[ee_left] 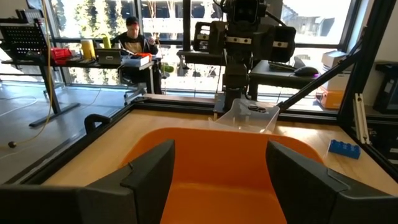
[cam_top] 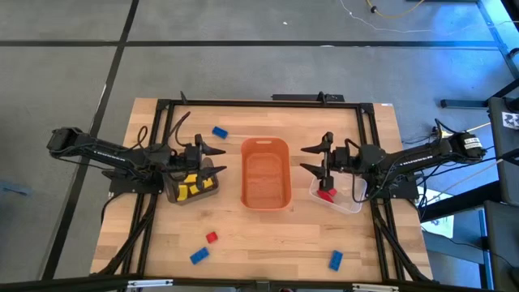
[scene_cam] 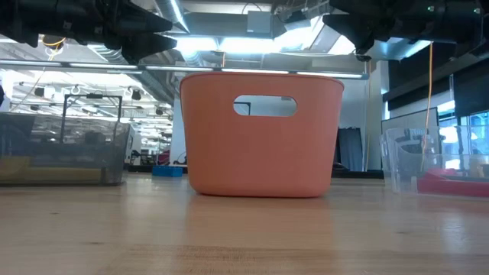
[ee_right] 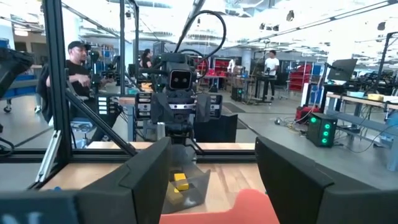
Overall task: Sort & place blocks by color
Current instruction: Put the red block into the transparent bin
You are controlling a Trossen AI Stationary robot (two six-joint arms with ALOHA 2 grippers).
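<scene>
Left gripper [cam_top: 217, 160] hangs with fingers spread apart over the dark bin [cam_top: 191, 187] of yellow blocks [cam_top: 188, 187], beside the orange tub [cam_top: 266, 172] at the desk's middle. Right gripper [cam_top: 310, 160] is likewise spread, above the clear bin [cam_top: 345, 199] holding a red block [cam_top: 326, 195]. Blue blocks lie near the far edge [cam_top: 220, 131] and near edge [cam_top: 199, 255], [cam_top: 336, 259]; another red block [cam_top: 212, 238] sits nearby.

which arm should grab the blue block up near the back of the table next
Left. The blue block lies just behind the left gripper, on the left side of the orange tub. The right gripper hovers open across the tub, over the clear bin, and would have to reach past the tub.
</scene>
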